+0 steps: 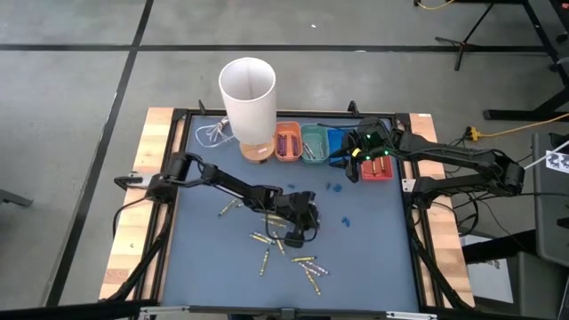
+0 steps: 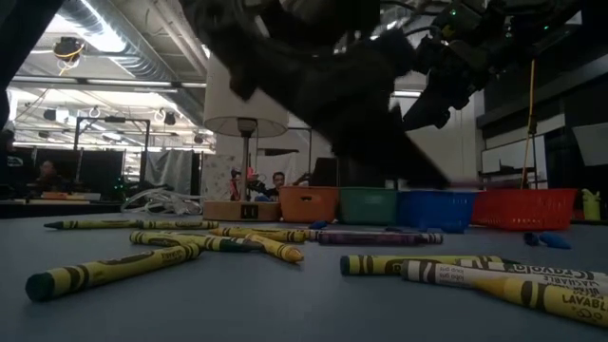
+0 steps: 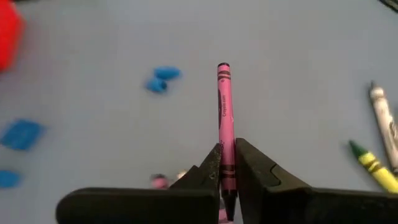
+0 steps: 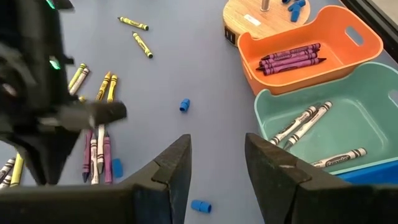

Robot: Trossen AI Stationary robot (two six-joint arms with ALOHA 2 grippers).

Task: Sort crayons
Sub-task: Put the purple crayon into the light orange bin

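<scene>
A: Where is the left tool (image 1: 298,233)?

B: Low over the middle of the blue bench (image 1: 373,258), among the loose crayons. Its fingers (image 3: 252,168) are closed on a pink crayon (image 3: 224,124), which sticks out forward between them, gripped near one end.

A: And the right tool (image 4: 214,165)?

B: It hangs at the far right of the bench, above the row of bins, with its two fingers spread well apart and nothing between them.

A: Where do the crayons lie?

B: Most of the loose ones are scattered on the near half of the bench: yellow crayons (image 1: 264,240) just beside the left tool, two more yellow crayons (image 1: 229,208) farther to the left, and a small cluster (image 1: 311,267) of yellow and pale ones nearer the front edge. From bench height, yellow crayons (image 2: 104,271) lie flat in the foreground with a purple crayon (image 2: 380,238) behind them.

A: Anything sorted?

B: The orange bin (image 4: 348,37) holds several purple crayons (image 4: 292,59) lying side by side. The green bin (image 4: 373,118) next to it holds white crayons (image 4: 305,124). A blue bin (image 2: 437,209) and a red bin (image 1: 375,169) continue the row; the red one holds a couple of crayons, but I cannot tell what is in the blue one.

A: What else is on the bench?

B: Small blue bits (image 1: 335,188) lie near the middle, well apart from the bins. A tall white lampshade (image 1: 248,98) stands on a round wooden base (image 4: 261,22) just beside the orange bin.
</scene>
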